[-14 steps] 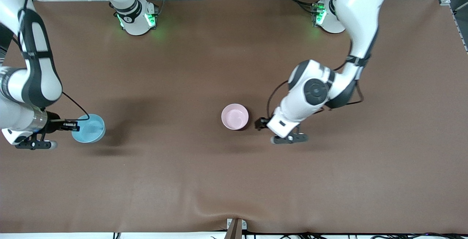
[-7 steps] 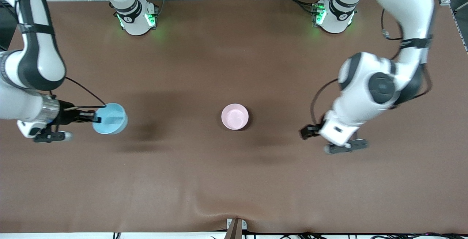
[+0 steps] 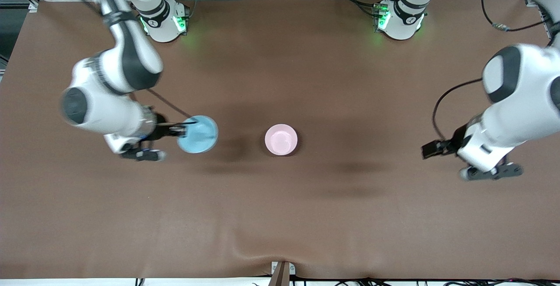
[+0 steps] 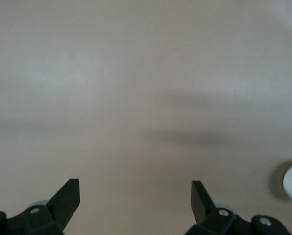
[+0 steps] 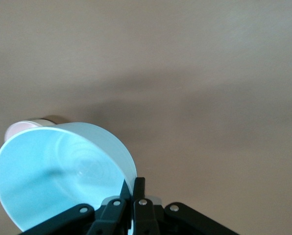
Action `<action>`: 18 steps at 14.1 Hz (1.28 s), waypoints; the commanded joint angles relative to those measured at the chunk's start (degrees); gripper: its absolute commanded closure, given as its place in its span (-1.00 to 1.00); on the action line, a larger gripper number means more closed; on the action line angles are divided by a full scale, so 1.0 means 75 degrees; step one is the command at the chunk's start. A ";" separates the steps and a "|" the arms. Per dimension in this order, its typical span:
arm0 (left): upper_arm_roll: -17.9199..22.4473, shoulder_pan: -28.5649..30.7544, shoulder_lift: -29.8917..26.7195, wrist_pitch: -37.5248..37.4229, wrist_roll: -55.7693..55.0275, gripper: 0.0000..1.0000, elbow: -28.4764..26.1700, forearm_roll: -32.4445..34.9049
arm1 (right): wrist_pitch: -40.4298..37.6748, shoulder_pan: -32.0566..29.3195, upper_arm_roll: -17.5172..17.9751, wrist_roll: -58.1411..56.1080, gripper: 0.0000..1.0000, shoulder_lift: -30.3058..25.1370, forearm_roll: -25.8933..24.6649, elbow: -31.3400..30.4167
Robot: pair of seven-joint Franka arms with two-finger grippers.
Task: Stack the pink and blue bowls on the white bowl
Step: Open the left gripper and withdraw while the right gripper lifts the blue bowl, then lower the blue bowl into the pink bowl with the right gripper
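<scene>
Front view, read from its left edge: the right pincer [image 3: 177,129] sits left of centre, clamped on the rim of the blue bowl [image 3: 197,134], which hangs above the brown surface [image 3: 280,216] with its shadow cast toward the middle. The right wrist view shows that bowl [image 5: 62,171] tilted, its thin wall nipped between the closed fingers [image 5: 138,188], and its hollow empty. At the centre of the front view the pink bowl [image 3: 281,139] stands upright on the surface, also empty; whether the white bowl lies beneath it cannot be told from above. Toward the right edge the left pincer [image 3: 431,149] hovers over bare surface, well apart from both bowls, its arm moving up and away to the right; the left wrist view shows its fingers [image 4: 67,196] spread wide with nothing between them.

Both bowls look glossy, light and rigid, likely slippery and chippable, so a firm pinch on the rim seems the sensible hold, with a gentle, level lowering into the pink bowl.
</scene>
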 commanded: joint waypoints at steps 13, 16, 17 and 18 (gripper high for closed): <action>0.0816 -0.0169 -0.2558 -0.2541 0.1377 -1.00 -0.0285 0.0012 | 0.2541 0.2248 -0.0091 0.2524 1.00 0.1985 0.1339 0.0329; 0.0769 -0.0169 -0.2511 -0.2531 0.1343 -1.00 -0.0261 -0.0069 | 0.2891 0.2494 -0.0115 0.2665 1.00 0.2208 0.1386 0.0354; 0.0757 -0.0169 -0.2511 -0.2542 0.1354 -1.00 -0.0261 -0.0081 | 0.2986 0.2506 -0.0103 0.2677 1.00 0.2267 0.1386 0.0354; 0.0757 -0.0157 -0.2500 -0.2542 0.1400 -1.00 -0.0261 -0.0093 | 0.3056 0.2540 -0.0114 0.2677 1.00 0.2314 0.1386 0.0354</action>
